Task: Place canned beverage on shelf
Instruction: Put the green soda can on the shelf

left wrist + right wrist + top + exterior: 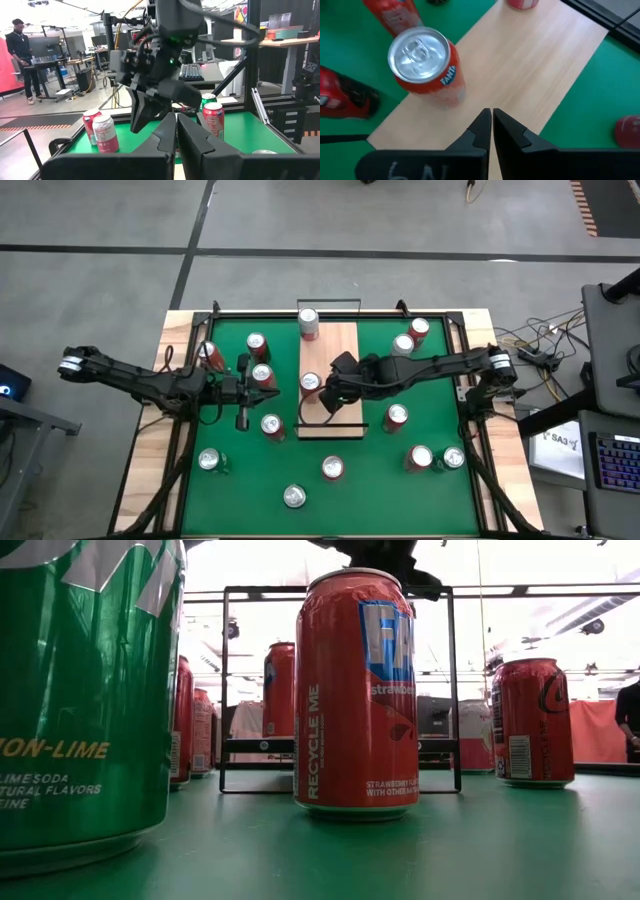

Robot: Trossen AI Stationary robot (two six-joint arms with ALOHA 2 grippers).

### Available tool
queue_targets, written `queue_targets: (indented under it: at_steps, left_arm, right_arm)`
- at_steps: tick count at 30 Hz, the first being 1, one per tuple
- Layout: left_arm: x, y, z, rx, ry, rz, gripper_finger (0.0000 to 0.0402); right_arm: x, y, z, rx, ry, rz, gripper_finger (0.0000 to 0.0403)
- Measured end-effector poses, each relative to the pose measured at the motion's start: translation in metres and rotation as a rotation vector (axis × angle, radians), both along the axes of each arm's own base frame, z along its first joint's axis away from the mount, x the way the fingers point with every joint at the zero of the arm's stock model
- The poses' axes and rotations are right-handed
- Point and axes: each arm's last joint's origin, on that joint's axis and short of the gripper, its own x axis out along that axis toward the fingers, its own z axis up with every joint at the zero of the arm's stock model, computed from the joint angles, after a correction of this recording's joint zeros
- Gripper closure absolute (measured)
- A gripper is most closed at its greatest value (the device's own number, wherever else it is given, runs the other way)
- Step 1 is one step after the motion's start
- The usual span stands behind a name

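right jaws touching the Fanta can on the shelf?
Apart. In the right wrist view, bare shelf shows between the shut right gripper and the Fanta can.

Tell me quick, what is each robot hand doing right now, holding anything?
Left hand: closed, holding nothing, over the green mat.
Right hand: closed, holding nothing, above the shelf beside a Fanta can.

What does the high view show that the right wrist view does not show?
Only the high view shows both arms, the left gripper shut over the mat, the whole shelf and many cans around it.

Only the right wrist view shows the Fanta label on the nearer can, and the right gripper shut, close up.

Both show the shelf with two cans standing on it; the far can is at its end.
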Motion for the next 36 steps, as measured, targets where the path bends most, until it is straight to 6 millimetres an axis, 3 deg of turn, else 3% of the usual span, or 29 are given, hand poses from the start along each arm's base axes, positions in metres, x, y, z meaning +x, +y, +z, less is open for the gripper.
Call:
queue_targets:
  at_steps: [10,18,25,30,36]
  left_arm:
    - [0.0,0.0,0.0,-0.002,-0.001,-0.002,0.0402]
    - [0.0,0.0,0.0,-0.015,-0.001,-0.006,0.0402]
    - [0.0,0.0,0.0,-0.022,-0.002,-0.008,0.0402]
    - [0.0,0.0,0.0,-0.023,-0.002,-0.007,0.0402]
    - [0.0,0.0,0.0,-0.03,-0.002,-0.007,0.0402]
  right_arm:
    - [0.003,0.016,0.039,0.058,-0.126,0.076,0.0394]
    - [-0.001,0.041,0.072,0.131,-0.216,0.216,0.0394]
    - [-0.013,0.068,0.077,0.327,-0.172,0.279,0.0394]
    - [-0.028,0.082,0.07,0.49,-0.041,0.197,0.0394]
    - [-0.05,0.09,0.06,0.544,0.145,-0.011,0.0394]
